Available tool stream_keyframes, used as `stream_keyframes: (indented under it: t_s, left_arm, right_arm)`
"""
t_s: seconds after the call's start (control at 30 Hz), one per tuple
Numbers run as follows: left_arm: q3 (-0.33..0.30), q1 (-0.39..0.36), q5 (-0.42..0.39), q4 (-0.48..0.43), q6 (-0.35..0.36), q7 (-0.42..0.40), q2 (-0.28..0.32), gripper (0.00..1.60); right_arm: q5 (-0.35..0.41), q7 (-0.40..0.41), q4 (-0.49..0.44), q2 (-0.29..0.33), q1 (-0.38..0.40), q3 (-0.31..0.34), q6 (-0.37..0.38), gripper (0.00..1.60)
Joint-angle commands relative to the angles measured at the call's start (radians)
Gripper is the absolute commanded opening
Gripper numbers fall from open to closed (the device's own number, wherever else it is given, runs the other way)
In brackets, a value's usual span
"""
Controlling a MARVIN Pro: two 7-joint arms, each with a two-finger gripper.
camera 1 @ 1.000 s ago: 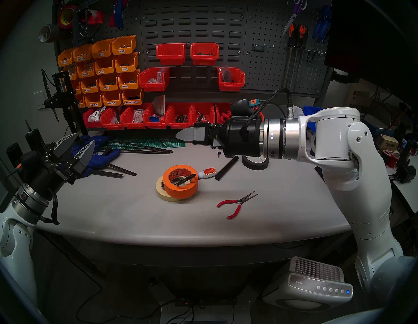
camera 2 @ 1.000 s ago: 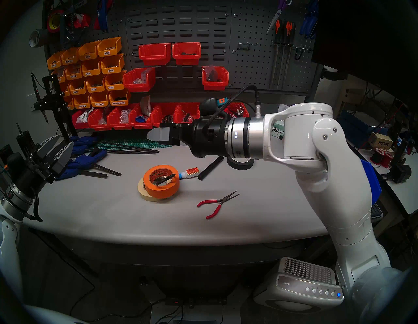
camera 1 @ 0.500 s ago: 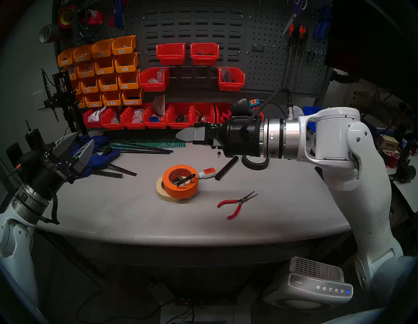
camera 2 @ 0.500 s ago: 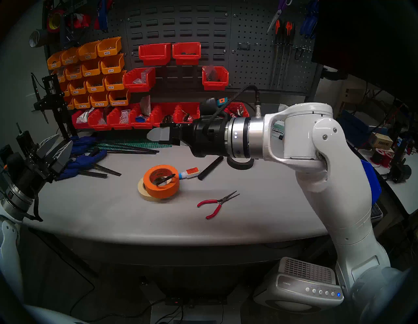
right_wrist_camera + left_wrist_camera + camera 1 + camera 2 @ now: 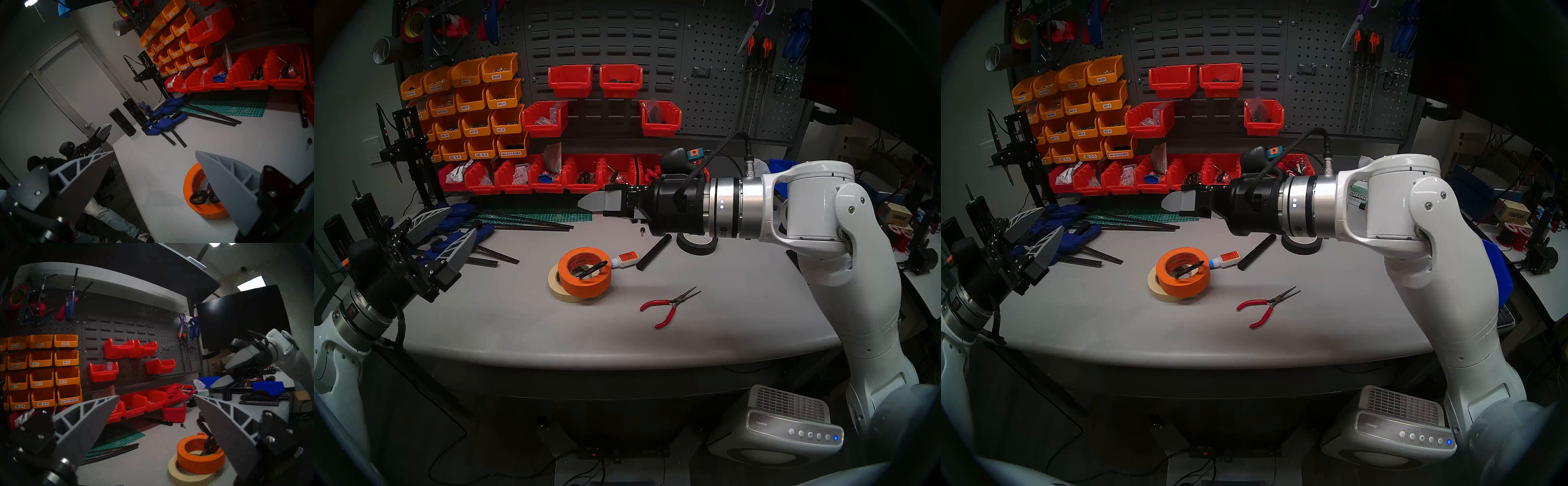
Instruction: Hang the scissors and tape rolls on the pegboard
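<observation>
The orange tape roll (image 5: 584, 283) lies mid-table, leaning on the cream tape roll (image 5: 555, 287). The black-handled scissors (image 5: 593, 269) rest inside the orange roll (image 5: 198, 461), their loops showing in the right wrist view (image 5: 198, 198). The perforated pegboard (image 5: 714, 98) with hooks stands at the back right. My left gripper (image 5: 460, 224) hovers open and empty over the table's left side, aimed toward the red bins at the back. My right gripper (image 5: 585, 203) is held level above the table behind the rolls, open and empty (image 5: 155, 151).
Red pliers (image 5: 670, 305), a glue bottle (image 5: 624, 259), a black rod (image 5: 653, 253) and a black tape roll (image 5: 697, 242) lie near the rolls. Blue clamps (image 5: 463, 234) sit under my left gripper. Red bins (image 5: 551, 176) line the back. Purple scissors (image 5: 755, 23) hang on the pegboard.
My left gripper has swung right, out over the blue clamps toward the rolls. The right arm and the objects have not moved.
</observation>
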Motion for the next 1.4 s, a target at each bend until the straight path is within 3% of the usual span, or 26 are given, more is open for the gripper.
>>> stream_keyframes:
  t_s: [0.0,0.17,0.37,0.67,1.37]
  left_arm:
    - [0.04,0.052,0.069,-0.043,-0.097,-0.055,-0.063,1.6]
    - [0.087,0.036,0.121,-0.049,-0.167,-0.077,-0.077,1.6]
    - [0.133,0.007,0.166,-0.061,-0.196,-0.076,-0.067,1.6]
    - [0.168,0.02,0.265,-0.113,-0.202,-0.121,-0.029,1.6]
    - [0.317,-0.074,0.441,-0.15,-0.128,-0.032,-0.018,1.6]
  right_arm:
    - [0.001,0.005,-0.013,-0.003,0.021,0.016,-0.003,1.6]
    - [0.001,0.005,-0.013,-0.003,0.021,0.016,-0.003,1.6]
    - [0.001,0.005,-0.013,-0.003,0.021,0.016,-0.003,1.6]
    - [0.001,0.005,-0.013,-0.003,0.02,0.017,-0.003,1.6]
    - [0.001,0.005,-0.013,-0.003,0.02,0.017,-0.002,1.6]
